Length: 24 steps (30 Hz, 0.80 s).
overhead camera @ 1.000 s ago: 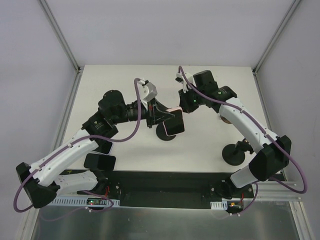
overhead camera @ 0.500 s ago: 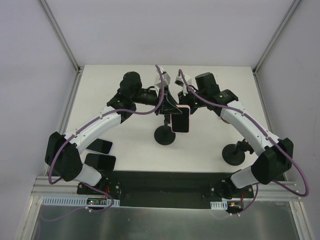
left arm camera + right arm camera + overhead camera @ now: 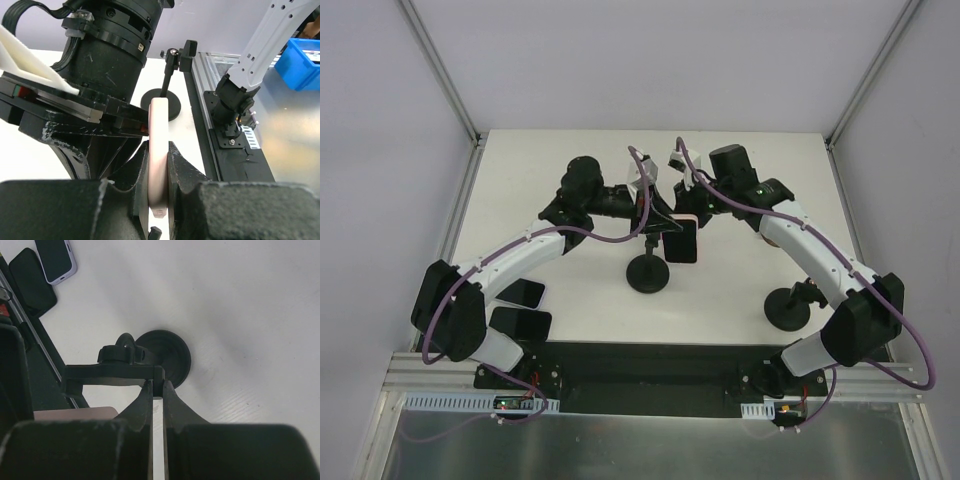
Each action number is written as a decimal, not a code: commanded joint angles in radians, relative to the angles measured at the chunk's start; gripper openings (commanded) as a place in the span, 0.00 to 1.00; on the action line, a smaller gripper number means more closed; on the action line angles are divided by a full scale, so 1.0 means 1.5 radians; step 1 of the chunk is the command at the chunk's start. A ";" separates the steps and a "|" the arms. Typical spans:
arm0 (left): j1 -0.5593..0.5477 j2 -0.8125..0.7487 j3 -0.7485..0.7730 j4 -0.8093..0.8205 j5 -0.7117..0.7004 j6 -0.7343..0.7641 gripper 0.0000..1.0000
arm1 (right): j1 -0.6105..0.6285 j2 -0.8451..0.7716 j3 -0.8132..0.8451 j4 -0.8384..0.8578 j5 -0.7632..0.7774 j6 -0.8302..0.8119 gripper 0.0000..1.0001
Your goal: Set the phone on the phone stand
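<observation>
Holding: left gripper [image 3: 159, 172] pinches the pink phone [image 3: 159, 120] edge-on, clear of the table [image 3: 570, 170].
Right gripper [image 3: 156, 390]: pressed together on the end of the phone stand [image 3: 167, 356] at its black holder arm, apparently steadying it.
Phone position: just beside the holder arm, above the round base, between both arms.
Done: phone is up and at the stand.
To do: seat it in the holder, then let go. It doesn't look seated yet.
Spare: two more phones [image 3: 523, 293] at near left, second stand [image 3: 788, 308] at right.
</observation>
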 commanded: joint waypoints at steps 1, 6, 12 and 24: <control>0.016 -0.010 0.013 0.098 0.000 0.028 0.00 | -0.005 -0.001 0.004 0.034 -0.039 0.012 0.01; 0.035 0.004 0.014 0.125 0.020 -0.001 0.00 | -0.009 -0.003 -0.002 0.034 -0.041 0.010 0.01; 0.045 0.016 0.016 0.123 0.026 -0.004 0.00 | -0.014 -0.004 -0.008 0.040 -0.057 0.009 0.01; 0.055 0.065 0.047 0.135 0.068 -0.045 0.00 | -0.016 0.004 -0.007 0.043 -0.090 0.009 0.01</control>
